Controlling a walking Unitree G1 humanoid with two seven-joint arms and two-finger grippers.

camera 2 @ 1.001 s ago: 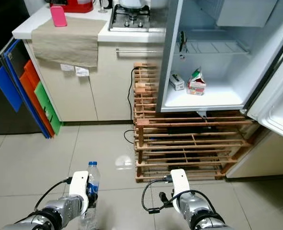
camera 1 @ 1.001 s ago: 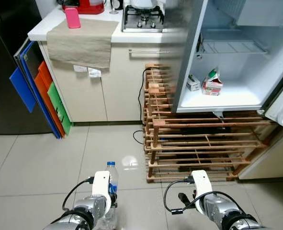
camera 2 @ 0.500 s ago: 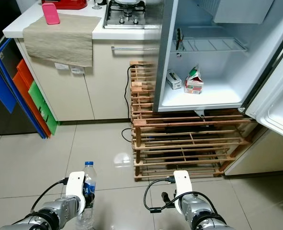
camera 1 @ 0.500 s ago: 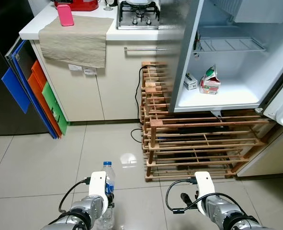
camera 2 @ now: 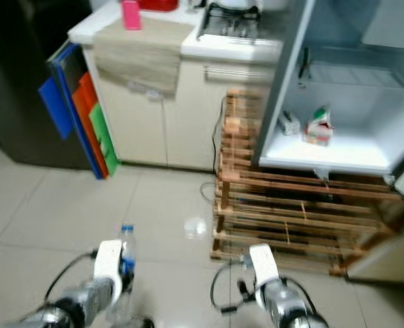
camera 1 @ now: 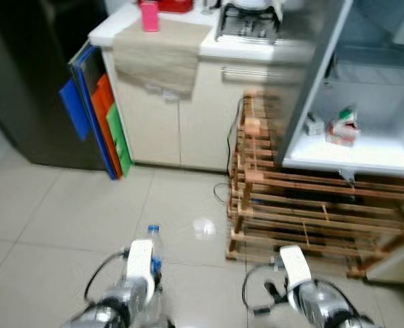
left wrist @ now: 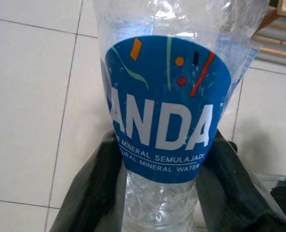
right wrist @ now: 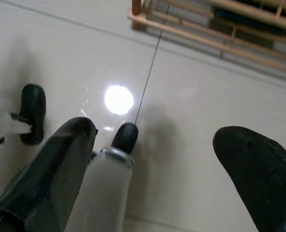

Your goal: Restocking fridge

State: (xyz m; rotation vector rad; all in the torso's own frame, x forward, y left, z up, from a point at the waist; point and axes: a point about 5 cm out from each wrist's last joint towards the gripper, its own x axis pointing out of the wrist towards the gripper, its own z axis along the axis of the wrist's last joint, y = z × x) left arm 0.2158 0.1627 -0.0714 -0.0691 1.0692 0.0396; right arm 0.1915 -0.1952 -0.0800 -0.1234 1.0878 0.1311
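A clear water bottle (left wrist: pixel 164 116) with a blue label and blue cap (camera 1: pixel 152 231) stands upright in my left gripper (left wrist: pixel 161 147), which is shut on its lower part, one black finger on each side. It is low in front of me, over the tiled floor. My right gripper (right wrist: pixel 155 133) hangs open above the floor with nothing between its fingers (right wrist: pixel 60 164). The open fridge (camera 1: pixel 355 154) is ahead to the right; on its white shelf are a red and green carton (camera 1: pixel 342 126) and a small box (camera 1: pixel 314 125). The head views are blurred.
A wooden slatted rack (camera 1: pixel 304 208) sits under and in front of the fridge, with a black cable beside it. Left of it is a cream cabinet (camera 1: pixel 181 123) with a cloth (camera 1: pixel 164 48), a pink object (camera 1: pixel 149 15) and a stove (camera 1: pixel 246 20). Coloured boards (camera 1: pixel 96 123) lean against a dark appliance (camera 1: pixel 31 82).
The whole picture has shifted right and blurred, so the camera has moved. The bottle stays in my left gripper and the right gripper stays open.
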